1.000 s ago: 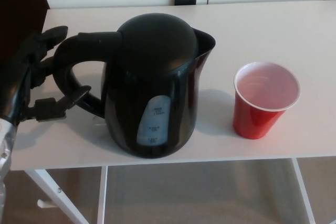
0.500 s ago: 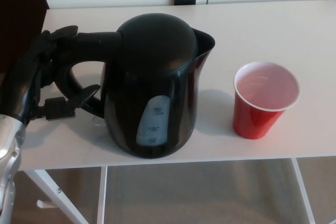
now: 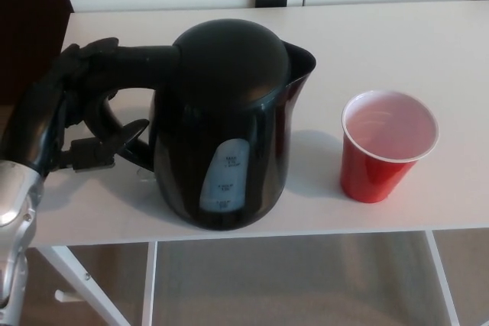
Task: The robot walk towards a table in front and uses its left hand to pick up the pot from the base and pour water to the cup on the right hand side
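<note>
Kettle (image 3: 225,124) handle now inside my left hand (image 3: 72,108), fingers wrapping it but not clearly clamped.
Head view: over the last second my hand closed in; kettle sits unlifted on the table (image 3: 397,43), red cup (image 3: 386,146) beyond it, right of my fingers.

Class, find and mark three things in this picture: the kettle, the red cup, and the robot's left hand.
kettle (image 3: 229,112), head view, on its black body.
red cup (image 3: 374,173), head view, on its red outer wall.
left hand (image 3: 72,112), head view, on the hand's middle, at the kettle's handle.

Black pot (image 3: 229,124) stands upright near empty red cup (image 3: 387,145)
</note>
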